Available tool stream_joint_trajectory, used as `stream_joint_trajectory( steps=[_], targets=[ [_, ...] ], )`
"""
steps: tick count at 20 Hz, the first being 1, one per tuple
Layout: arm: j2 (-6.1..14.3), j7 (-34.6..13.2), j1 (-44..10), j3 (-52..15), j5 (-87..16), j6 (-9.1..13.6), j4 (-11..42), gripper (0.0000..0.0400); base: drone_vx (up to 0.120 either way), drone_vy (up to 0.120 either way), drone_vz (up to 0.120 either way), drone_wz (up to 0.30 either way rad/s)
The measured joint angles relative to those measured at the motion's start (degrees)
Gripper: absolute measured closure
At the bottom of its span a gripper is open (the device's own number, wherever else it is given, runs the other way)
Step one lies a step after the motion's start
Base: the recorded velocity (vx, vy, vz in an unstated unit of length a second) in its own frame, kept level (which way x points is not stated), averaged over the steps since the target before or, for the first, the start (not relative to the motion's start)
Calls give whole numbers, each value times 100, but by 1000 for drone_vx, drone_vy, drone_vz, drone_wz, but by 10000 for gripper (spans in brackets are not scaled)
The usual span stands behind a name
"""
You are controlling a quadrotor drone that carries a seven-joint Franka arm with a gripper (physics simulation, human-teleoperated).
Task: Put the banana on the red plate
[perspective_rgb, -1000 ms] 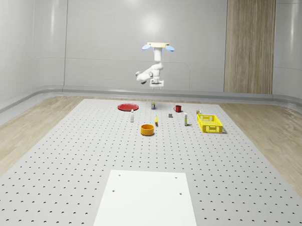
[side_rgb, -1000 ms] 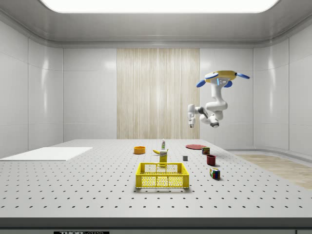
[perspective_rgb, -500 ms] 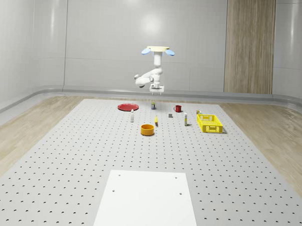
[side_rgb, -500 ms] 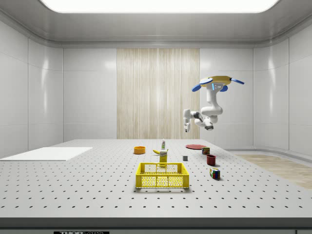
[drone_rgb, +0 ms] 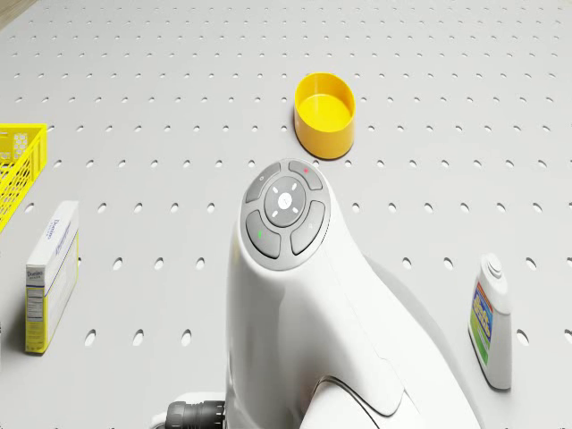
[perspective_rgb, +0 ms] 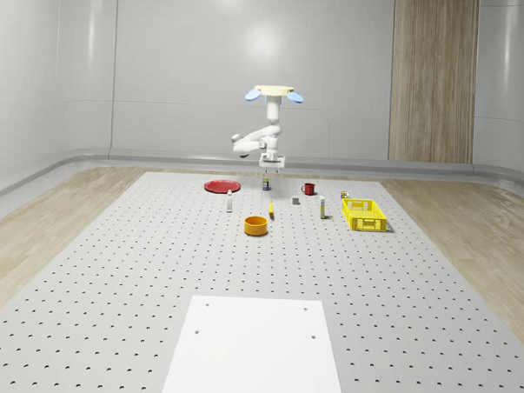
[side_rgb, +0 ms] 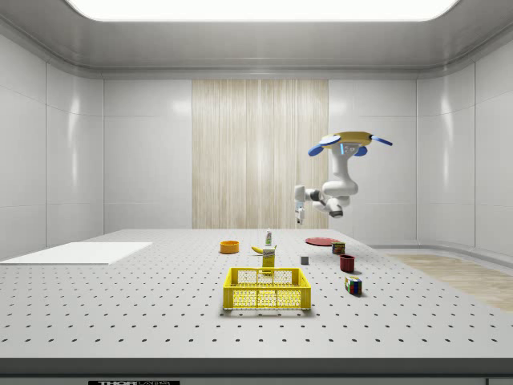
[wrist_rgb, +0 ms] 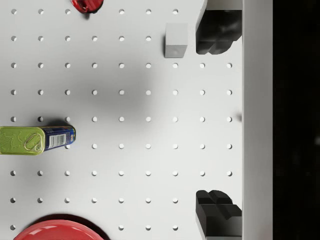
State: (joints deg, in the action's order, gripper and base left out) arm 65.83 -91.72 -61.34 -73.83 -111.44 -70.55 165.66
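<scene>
The banana (perspective_rgb: 271, 212) (side_rgb: 256, 249) is a small yellow thing lying on the perforated table beside the orange bowl (perspective_rgb: 256, 225). The red plate (perspective_rgb: 221, 187) (side_rgb: 321, 241) (wrist_rgb: 52, 231) lies flat at the far side of the table, with nothing on it. The drone (perspective_rgb: 273, 93) (side_rgb: 346, 144) hovers high over the table's far part. Its white arm bends down, and my gripper (perspective_rgb: 271, 166) (side_rgb: 299, 215) (wrist_rgb: 217, 120) hangs in the air well above the table, between the plate and the grey cube (wrist_rgb: 176, 40). The black fingers (wrist_rgb: 217, 32) stand wide apart with nothing between them.
A green-topped can (wrist_rgb: 35, 140) (perspective_rgb: 267, 185) lies near the plate, and a red mug (perspective_rgb: 308, 189) stands beyond the cube. A yellow crate (perspective_rgb: 363, 214) sits at the whole-scene view's right. A box (drone_rgb: 52, 273) and a small bottle (drone_rgb: 492, 317) stand below the drone.
The drone has sunk a little and come nearer the middle of the table, toward the side view's left. The gripper has come lower with it, its fingers pointing down.
</scene>
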Motion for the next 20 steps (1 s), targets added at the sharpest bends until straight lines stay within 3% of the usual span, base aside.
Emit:
stream_joint_trajectory(
  steps=[12,20],
  targets=[
    [334,-108,-115,-105,174,-303,-24,0,120,0,-120,0],
    [539,-167,-178,-161,277,-492,-37,0,120,0,-75,0]
  ],
)
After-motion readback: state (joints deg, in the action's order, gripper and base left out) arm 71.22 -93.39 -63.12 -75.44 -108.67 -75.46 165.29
